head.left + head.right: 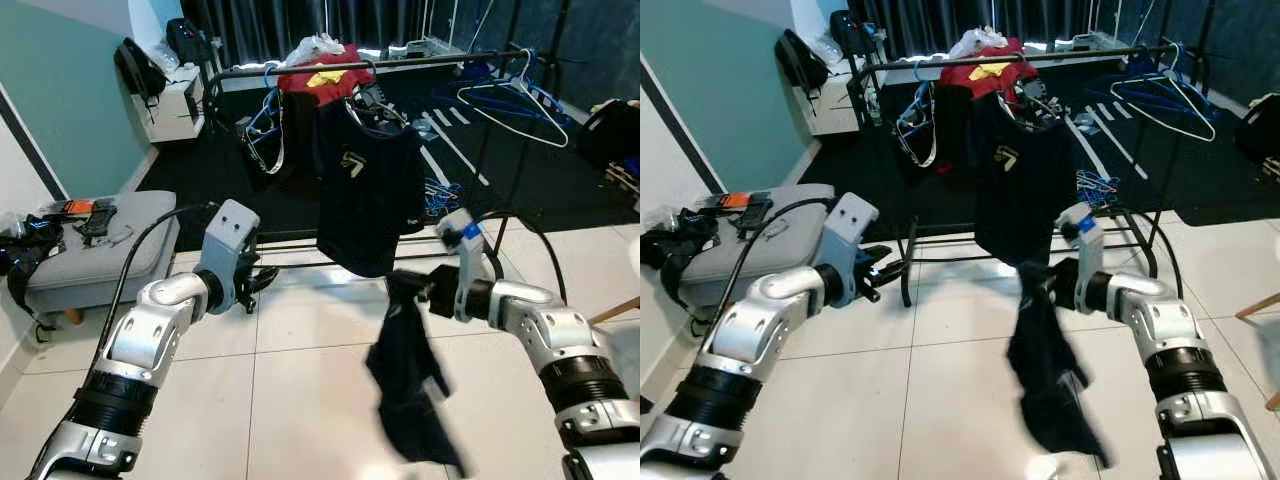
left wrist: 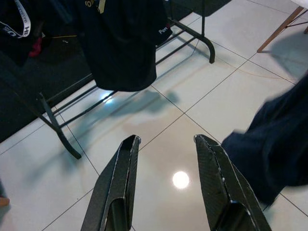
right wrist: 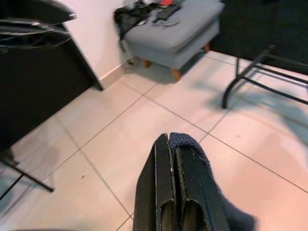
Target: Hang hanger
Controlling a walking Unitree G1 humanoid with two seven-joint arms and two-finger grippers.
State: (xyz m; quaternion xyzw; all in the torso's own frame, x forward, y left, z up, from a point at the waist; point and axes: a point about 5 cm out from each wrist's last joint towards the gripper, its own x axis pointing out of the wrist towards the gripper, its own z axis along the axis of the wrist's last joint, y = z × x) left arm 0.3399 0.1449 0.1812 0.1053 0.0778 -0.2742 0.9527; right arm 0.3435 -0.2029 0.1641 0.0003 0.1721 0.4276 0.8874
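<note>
My right gripper [image 1: 403, 287] is shut on the top of a dark garment [image 1: 408, 375], which hangs limp below it over the tiled floor. The right wrist view shows the two fingers [image 3: 166, 192] pressed together with dark cloth [image 3: 192, 144] between them. Left of the garment, my left gripper [image 1: 262, 280] stands open with nothing in it; the left wrist view shows its fingers [image 2: 120, 178] apart above the tiles. A black clothes rack [image 1: 430, 62] stands just beyond, with a black T-shirt [image 1: 370, 190] on a hanger and empty hangers [image 1: 515, 100] at its right end.
A red garment [image 1: 325, 75] lies behind the rack's bar. A grey ottoman [image 1: 100, 250] with clutter on it sits at the left by the wall. The rack's lower bars [image 1: 300, 245] run close in front of both grippers. A wooden leg [image 1: 615, 310] shows at far right.
</note>
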